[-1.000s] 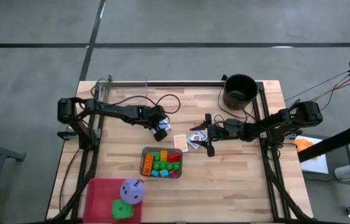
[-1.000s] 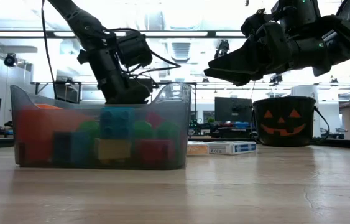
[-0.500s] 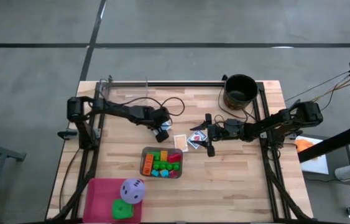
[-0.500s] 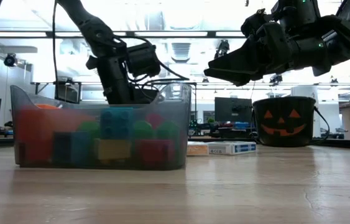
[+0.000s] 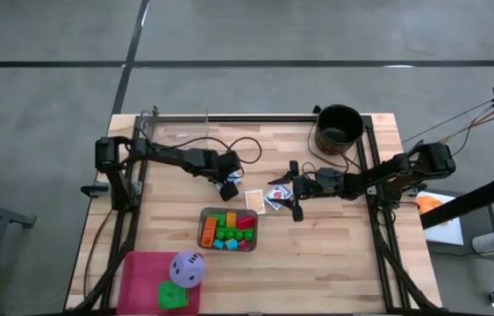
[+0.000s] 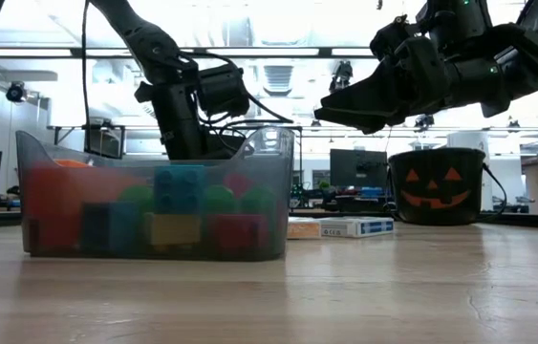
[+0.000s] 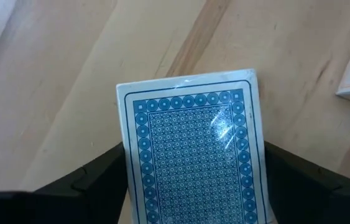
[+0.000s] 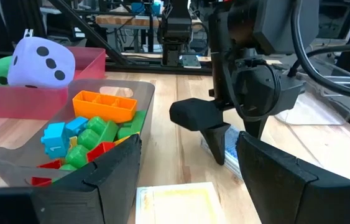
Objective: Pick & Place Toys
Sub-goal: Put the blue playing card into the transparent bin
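The left gripper is low over the table just above the grey tray in the high view. Its two fingers stand on either side of a blue-backed card that lies flat on the wood; I cannot tell whether they press on it or only flank it. Just beside it lies a pale card box, and beside that a small card with red marks.

The right gripper hovers above these cards, its fingers apart with nothing between them. In the low view it hangs well above the table, over the flat boxes.

The tray, nearer the front edge, holds the plastic blocks: green, orange, red, yellow and blue, piled close together. Its clear wall hides the left gripper's tips in the low view.

At the front left corner a pink bin holds the purple die and the green die, touching each other.

At the far right corner stands the black bucket, with a pumpkin face on its side in the low view. Loose cable curls on the table behind the left arm.
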You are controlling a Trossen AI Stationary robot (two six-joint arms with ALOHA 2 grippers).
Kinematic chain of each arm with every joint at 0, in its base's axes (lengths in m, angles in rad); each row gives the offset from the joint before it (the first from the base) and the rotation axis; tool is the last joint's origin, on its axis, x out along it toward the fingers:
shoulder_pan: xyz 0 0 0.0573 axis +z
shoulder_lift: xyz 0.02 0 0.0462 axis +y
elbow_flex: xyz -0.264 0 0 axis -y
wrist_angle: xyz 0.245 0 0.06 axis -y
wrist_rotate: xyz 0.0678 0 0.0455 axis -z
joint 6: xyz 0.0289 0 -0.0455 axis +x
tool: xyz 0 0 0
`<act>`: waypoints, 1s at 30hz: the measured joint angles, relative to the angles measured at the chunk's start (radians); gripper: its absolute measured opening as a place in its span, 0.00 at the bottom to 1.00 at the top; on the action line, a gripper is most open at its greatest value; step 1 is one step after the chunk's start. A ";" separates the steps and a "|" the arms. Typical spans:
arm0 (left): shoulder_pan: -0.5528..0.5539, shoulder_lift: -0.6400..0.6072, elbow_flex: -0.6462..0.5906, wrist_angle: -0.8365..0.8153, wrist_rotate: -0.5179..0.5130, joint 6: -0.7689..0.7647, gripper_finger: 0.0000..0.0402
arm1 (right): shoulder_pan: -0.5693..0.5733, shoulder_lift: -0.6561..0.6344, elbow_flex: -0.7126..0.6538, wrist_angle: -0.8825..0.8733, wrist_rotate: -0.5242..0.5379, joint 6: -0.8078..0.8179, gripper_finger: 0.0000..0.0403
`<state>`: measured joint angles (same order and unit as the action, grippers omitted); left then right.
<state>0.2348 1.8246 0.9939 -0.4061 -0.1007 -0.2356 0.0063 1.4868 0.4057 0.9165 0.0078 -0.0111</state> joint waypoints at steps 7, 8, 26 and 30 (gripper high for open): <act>0.001 -0.012 -0.001 -0.004 -0.016 0.005 0.76 | 0.000 0.000 0.000 -0.001 0.000 0.000 0.65; 0.001 -0.013 -0.001 0.000 -0.019 0.010 0.76 | 0.000 0.000 0.000 -0.002 0.000 0.000 0.65; -0.015 -0.052 -0.077 0.421 0.063 0.072 0.76 | 0.002 0.023 0.000 0.002 0.000 0.000 0.65; -0.015 -0.097 -0.177 0.625 0.076 0.073 0.76 | 0.004 0.035 -0.001 0.007 0.000 -0.003 0.65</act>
<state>0.2195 1.7276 0.8168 0.2191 -0.0250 -0.1623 0.0101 1.5215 0.4049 0.9237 0.0078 -0.0139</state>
